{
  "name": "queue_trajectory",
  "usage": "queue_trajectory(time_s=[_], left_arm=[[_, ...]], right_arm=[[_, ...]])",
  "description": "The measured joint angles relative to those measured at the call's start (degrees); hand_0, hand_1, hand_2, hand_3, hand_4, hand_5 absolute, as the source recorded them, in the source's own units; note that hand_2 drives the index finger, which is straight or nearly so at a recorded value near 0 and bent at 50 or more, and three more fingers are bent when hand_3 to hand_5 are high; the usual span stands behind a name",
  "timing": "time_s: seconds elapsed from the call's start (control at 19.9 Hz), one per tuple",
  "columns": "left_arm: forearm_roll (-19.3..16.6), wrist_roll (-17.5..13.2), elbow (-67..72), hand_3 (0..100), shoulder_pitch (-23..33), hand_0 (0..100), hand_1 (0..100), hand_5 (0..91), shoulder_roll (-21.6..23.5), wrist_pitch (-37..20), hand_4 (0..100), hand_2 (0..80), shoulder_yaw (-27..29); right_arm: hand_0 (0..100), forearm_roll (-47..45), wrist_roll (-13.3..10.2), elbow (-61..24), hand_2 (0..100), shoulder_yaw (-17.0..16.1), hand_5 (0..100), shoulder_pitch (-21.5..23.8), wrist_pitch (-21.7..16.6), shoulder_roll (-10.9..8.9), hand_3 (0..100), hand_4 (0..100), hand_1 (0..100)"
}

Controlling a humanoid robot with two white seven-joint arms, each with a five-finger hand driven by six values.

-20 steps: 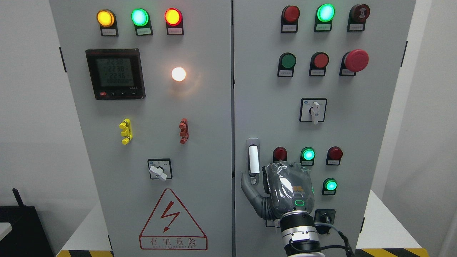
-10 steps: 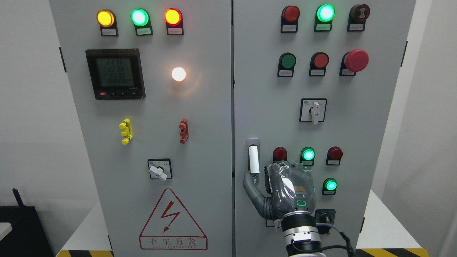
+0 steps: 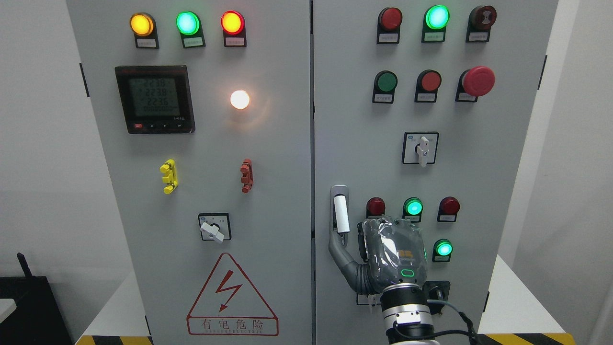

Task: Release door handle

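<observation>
The right hand point(image 3: 383, 256), wrapped in clear plastic, sits low on the right door of the grey electrical cabinet point(image 3: 287, 143), its back to the camera. Its thumb point(image 3: 337, 247) reaches up-left to the foot of the white door handle point(image 3: 340, 214), which stands upright in its recess; whether the curled-away fingers grip anything cannot be told.

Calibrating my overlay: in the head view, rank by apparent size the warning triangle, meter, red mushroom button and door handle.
1. Warning triangle
2. Meter
3. Door handle
4. Red mushroom button
The last two look close; the handle is taller but narrower.
</observation>
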Motion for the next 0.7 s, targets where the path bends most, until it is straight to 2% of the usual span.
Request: queue_trajectory(time_s=[0.7], left_arm=[[0.00,0.00,0.00,0,0.00,12,39,0.0,0.00,0.00,0,0.0,0.00]], right_arm=[[49,-0.07,-0.10,-1.17,99,-0.83,98,0.94,0.42,-0.16,100,89,15]])
